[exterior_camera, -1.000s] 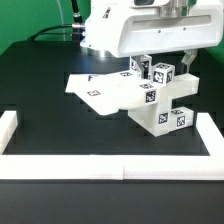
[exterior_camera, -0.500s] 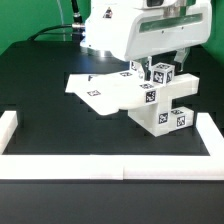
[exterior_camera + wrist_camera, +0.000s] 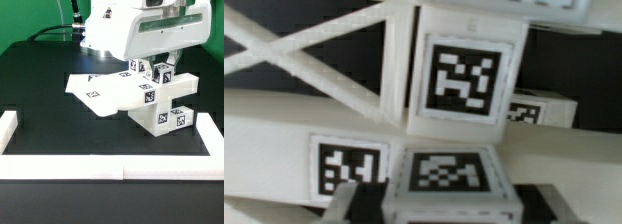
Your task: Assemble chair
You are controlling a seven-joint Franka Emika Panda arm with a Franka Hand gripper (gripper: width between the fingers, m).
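We had the partly built chair of matte white plastic pieces with black-and-white tags (image 3: 150, 100) standing near the exterior view's right end of the long low white border wall (image 3: 100, 160), and the arm's two-finger gripper (image 3: 163, 66) closed on its tagged top block (image 3: 162, 72), we judged to hold or seat it. The flat white marker board (image 3: 95, 92) was part of the chair, and the wall, a little apart in front, limited room there.
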